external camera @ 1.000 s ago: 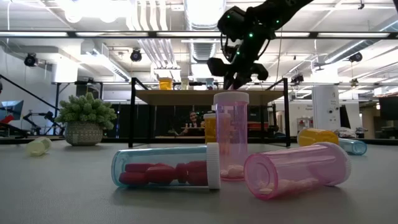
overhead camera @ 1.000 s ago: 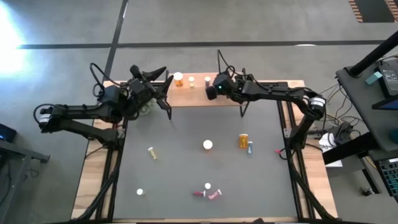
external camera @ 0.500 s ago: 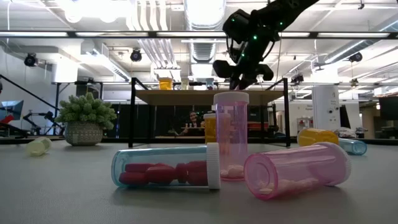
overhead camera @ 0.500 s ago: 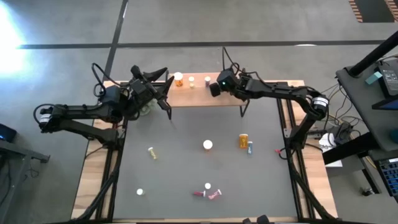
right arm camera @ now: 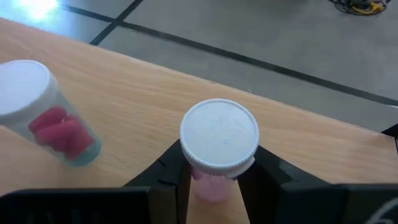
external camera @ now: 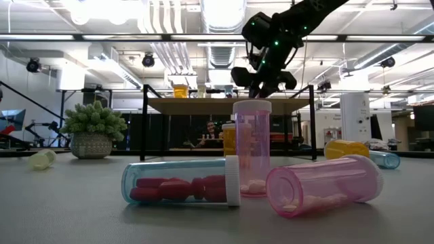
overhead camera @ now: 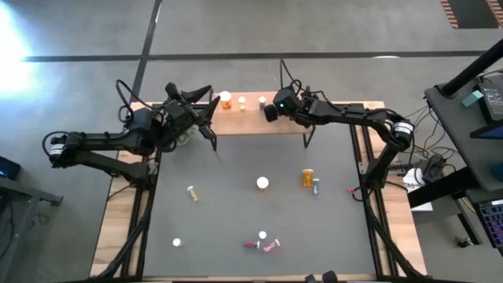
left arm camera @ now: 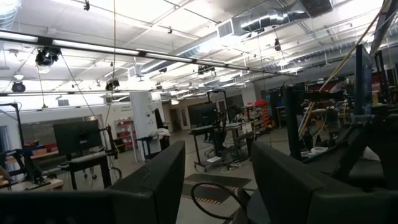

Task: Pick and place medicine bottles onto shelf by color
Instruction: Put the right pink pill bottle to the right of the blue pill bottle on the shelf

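Note:
My right gripper (overhead camera: 270,110) is over the light-wood shelf (overhead camera: 230,110) at the table's far edge, shut on a pink bottle with a white cap (right arm camera: 219,135). A bottle with red pills (right arm camera: 38,112) stands on the shelf beside it. An orange bottle (overhead camera: 225,100) and two small bottles (overhead camera: 243,102) stand on the shelf's left part. My left gripper (overhead camera: 209,116) hovers open and empty at the shelf's left end, and its wrist view (left arm camera: 217,162) looks into the room. Several bottles lie or stand on the grey table (overhead camera: 236,212). My right gripper pinches the pink bottle's body just under its white cap (right arm camera: 211,184) between its two fingers (right arm camera: 179,180). The fingers come from above, slanting down. The bottle is upright over the shelf board. Its cap hides its base, so I cannot tell whether it rests on the board.
On the table are a yellowish bottle (overhead camera: 192,192), a white-capped one (overhead camera: 262,183), an orange one (overhead camera: 307,178) and pink and red ones near the front (overhead camera: 267,245). A green plant (external camera: 93,129) stands far left. The shelf's right half is bare wood.
My right gripper has moved a little toward the table's far edge and right, over the shelf, with the pink bottle still in its hold. It has kept still for the last half second.

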